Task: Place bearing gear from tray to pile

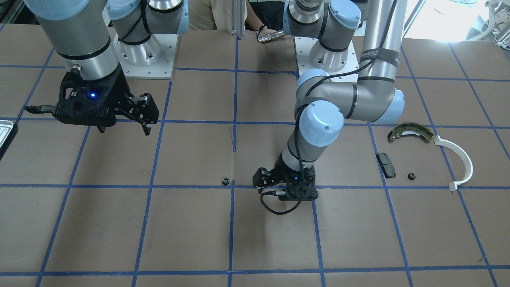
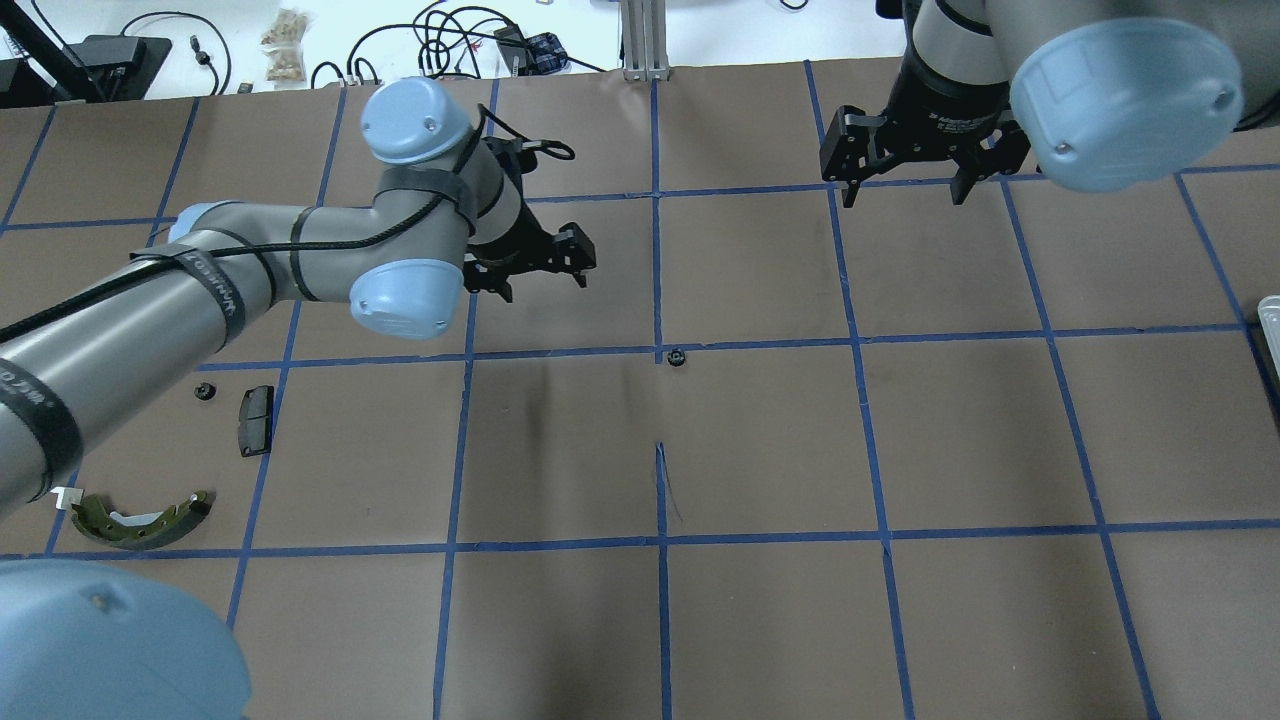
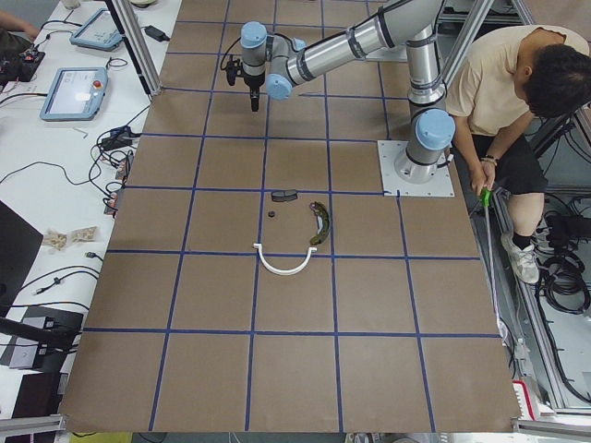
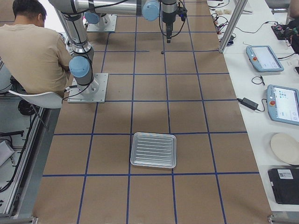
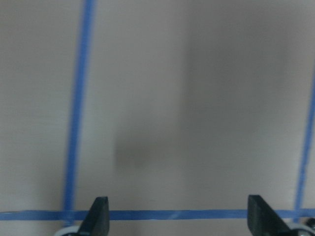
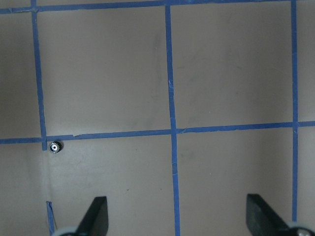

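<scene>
Nearest to the robot, on its left side, the pile (image 2: 140,522) is found: a curved shoe, a white arc and a dark pad. Farther out, near the middle of the table (image 2: 760,450), the gear (image 2: 677,356) lies flat on a blue tape line. It is well apart both from the pile and from the tray (image 2: 1270,315) at the right edge. Beyond it the left pincer (image 2: 543,283) and, farthest, the right pincer (image 2: 905,190) are held over the table, both spread wide and holding nothing. The gear is judged to be small, light and stiff, probably metal, with a toothed rim that could slip. It is probably best taken across the rim from straight above.
</scene>
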